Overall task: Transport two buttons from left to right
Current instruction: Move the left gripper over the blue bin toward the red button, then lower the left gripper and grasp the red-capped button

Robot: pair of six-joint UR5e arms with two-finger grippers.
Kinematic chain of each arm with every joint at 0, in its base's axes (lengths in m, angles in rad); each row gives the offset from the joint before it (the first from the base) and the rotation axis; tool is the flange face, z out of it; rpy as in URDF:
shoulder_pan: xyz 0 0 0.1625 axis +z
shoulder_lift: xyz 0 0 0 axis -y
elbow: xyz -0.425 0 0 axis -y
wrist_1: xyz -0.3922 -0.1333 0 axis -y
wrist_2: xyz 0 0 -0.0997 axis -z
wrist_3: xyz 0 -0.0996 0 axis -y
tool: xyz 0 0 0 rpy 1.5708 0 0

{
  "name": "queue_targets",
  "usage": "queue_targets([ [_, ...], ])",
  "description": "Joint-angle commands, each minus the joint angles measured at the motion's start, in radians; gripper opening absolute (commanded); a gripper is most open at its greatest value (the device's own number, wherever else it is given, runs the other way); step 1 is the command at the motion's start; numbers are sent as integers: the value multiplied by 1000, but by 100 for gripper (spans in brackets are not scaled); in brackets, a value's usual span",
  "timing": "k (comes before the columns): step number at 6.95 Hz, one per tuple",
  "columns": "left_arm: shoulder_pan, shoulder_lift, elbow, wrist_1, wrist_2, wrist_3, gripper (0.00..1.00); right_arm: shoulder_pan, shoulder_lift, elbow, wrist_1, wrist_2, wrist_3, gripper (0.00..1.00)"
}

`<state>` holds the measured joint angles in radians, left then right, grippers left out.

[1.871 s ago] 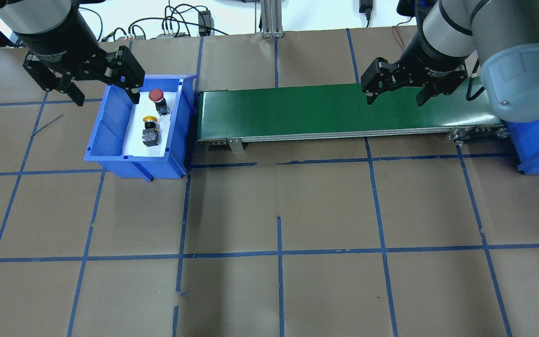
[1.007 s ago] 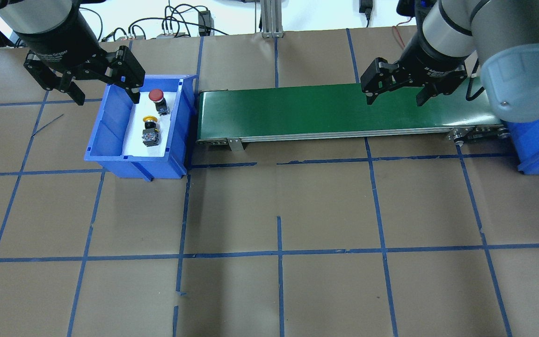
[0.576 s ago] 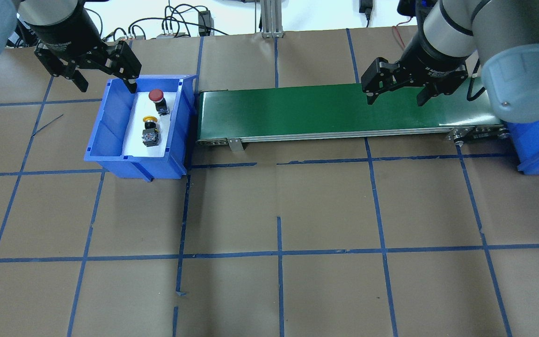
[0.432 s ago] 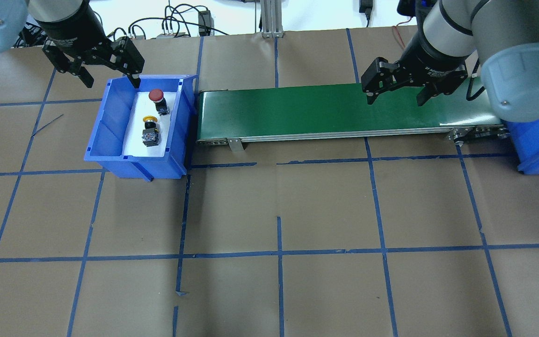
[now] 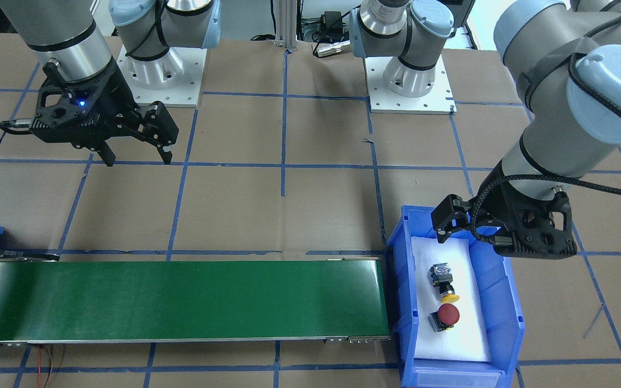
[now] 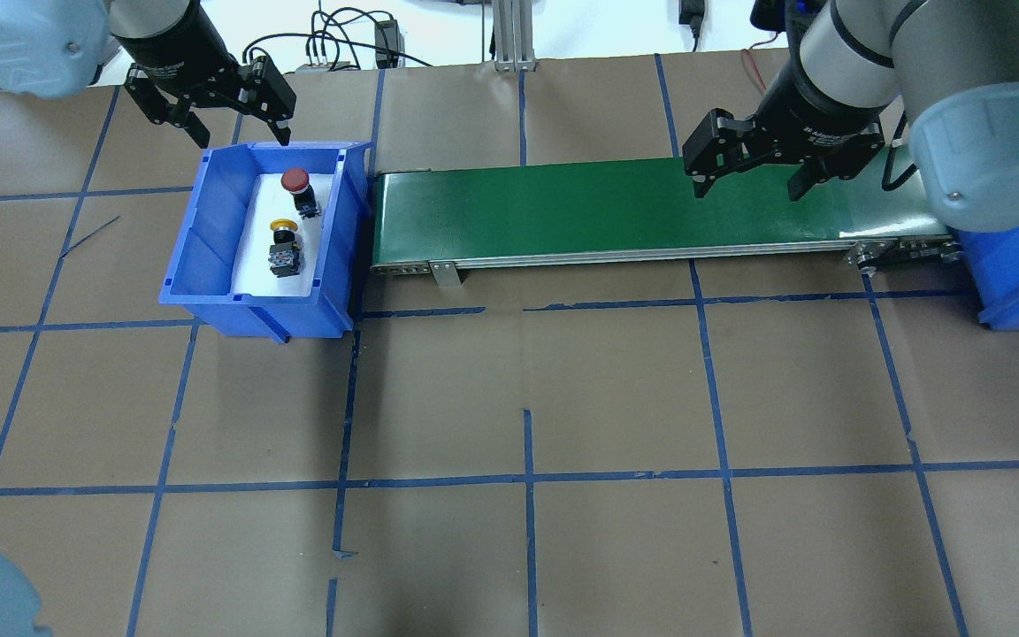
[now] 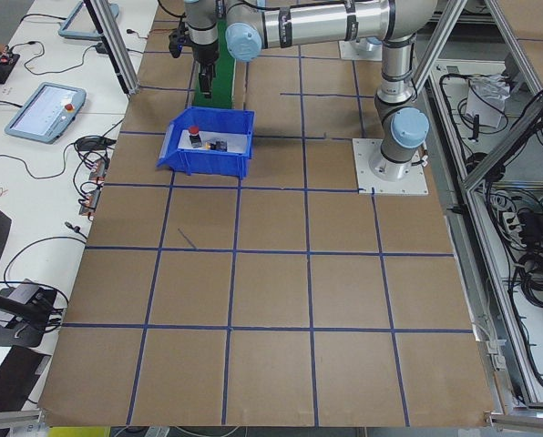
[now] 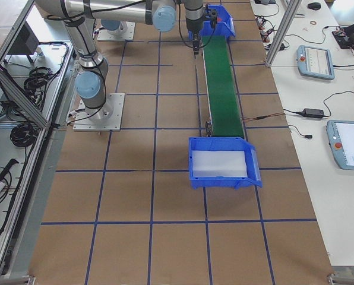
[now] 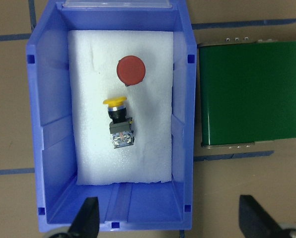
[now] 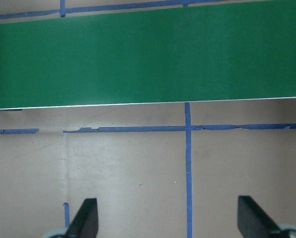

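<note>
Red-capped button (image 9: 130,70), yellow-capped button (image 9: 119,123) lying beside it, both on white foam

Open-topped blue bin (image 9: 43,99), its walls ringing red button (image 9: 130,71) and yellow button (image 9: 119,123), bare foam (image 9: 153,148) either side

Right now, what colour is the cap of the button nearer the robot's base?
Yellow; the button shows it best in the left wrist-mounted view.
</note>
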<state>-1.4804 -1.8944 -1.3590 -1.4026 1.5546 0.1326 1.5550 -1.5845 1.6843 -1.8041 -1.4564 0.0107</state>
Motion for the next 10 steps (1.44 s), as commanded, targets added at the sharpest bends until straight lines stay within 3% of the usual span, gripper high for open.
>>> queue_targets([
  [1,0,-93,3,95,22,-65,100,2,0,0,0,1,0,100],
  [4,2,-220,29,235,19,-130,100,1,0,3,0,-1,0,100],
  [10,3,-262,-23,281,21,-215,98,-1,0,8,-1,-1,-2,100],
])
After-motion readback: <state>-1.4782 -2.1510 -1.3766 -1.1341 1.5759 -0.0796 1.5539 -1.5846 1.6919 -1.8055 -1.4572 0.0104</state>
